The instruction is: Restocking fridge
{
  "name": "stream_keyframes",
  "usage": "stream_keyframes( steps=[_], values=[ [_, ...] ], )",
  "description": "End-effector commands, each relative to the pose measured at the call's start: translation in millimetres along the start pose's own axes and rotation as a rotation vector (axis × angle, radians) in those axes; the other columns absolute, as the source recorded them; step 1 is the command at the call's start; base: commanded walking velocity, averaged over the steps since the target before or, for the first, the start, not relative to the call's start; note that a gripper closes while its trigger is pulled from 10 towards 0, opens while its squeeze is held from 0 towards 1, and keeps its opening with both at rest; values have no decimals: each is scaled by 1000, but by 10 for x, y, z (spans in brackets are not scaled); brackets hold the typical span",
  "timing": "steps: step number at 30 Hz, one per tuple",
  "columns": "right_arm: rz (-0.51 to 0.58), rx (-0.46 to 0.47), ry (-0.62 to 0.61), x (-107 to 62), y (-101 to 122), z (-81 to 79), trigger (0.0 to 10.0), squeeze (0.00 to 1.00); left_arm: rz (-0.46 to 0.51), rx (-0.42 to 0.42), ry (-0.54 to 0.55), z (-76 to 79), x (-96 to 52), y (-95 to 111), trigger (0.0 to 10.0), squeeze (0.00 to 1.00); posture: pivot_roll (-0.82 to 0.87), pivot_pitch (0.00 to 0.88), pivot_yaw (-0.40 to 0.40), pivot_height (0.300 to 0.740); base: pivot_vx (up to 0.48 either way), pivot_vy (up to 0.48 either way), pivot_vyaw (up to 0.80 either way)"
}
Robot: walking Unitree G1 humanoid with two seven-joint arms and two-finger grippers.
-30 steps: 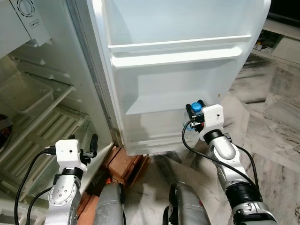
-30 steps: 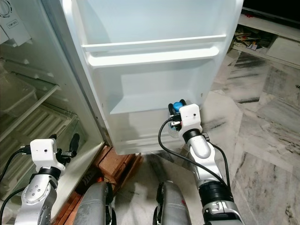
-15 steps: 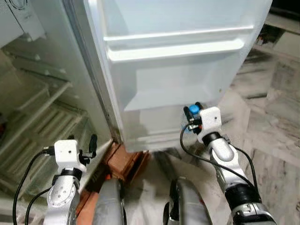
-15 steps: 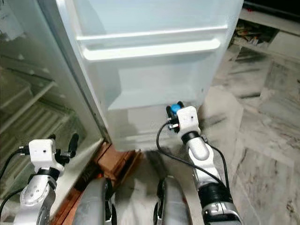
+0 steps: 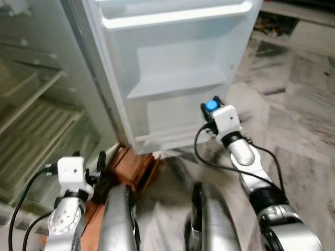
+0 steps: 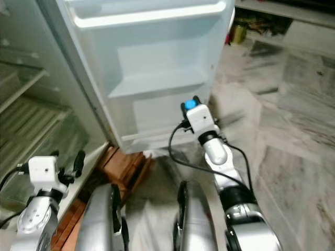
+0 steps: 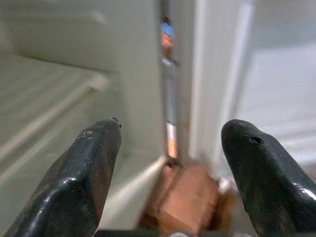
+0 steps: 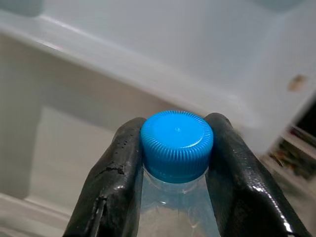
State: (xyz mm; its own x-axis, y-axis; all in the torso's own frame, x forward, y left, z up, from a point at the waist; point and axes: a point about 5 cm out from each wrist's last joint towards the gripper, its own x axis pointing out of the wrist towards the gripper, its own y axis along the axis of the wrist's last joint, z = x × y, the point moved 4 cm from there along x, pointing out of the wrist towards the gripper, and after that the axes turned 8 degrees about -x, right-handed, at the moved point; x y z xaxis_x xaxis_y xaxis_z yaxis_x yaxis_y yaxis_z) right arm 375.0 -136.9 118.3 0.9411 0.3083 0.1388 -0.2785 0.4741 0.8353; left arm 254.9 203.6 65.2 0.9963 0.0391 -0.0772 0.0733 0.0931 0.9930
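Note:
A clear bottle with a blue cap (image 8: 177,144) sits upright between my right gripper's fingers, which are shut on its neck. In the head views that right gripper (image 5: 211,112) holds the blue cap (image 6: 189,104) just in front of the lowest shelf of the open white fridge door (image 5: 172,78). My left gripper (image 7: 168,163) is open, low beside the fridge body near the bricks (image 7: 185,205), with nothing between its fingers (image 5: 100,159).
The fridge interior (image 5: 31,120) with ribbed shelves is on the left. Red bricks (image 5: 133,164) prop the fridge's base. Marble floor (image 5: 293,120) stretches to the right, with a low shelf of small items (image 6: 241,31) at the back.
The whole view has shifted: the camera tipped down and the door now sits higher in frame. My right gripper still holds the bottle by the door's lowest shelf. The left arm stays low.

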Motion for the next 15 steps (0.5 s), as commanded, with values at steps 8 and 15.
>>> stream_keyframes(
  steps=[8, 15],
  values=[
    [79, -21, 18, 334, 295, -92, 10000, 0, -57, 18, 20, -72, -147, -72, 10000, 0, 208, 185, 30, 567, 0, 0, 0],
    [108, -145, -19, 461, 425, -2, 10000, 0, -69, 33, 24, -100, -252, -42, 10000, 0, 236, 217, 42, 567, 0, 0, 0]
  ],
)
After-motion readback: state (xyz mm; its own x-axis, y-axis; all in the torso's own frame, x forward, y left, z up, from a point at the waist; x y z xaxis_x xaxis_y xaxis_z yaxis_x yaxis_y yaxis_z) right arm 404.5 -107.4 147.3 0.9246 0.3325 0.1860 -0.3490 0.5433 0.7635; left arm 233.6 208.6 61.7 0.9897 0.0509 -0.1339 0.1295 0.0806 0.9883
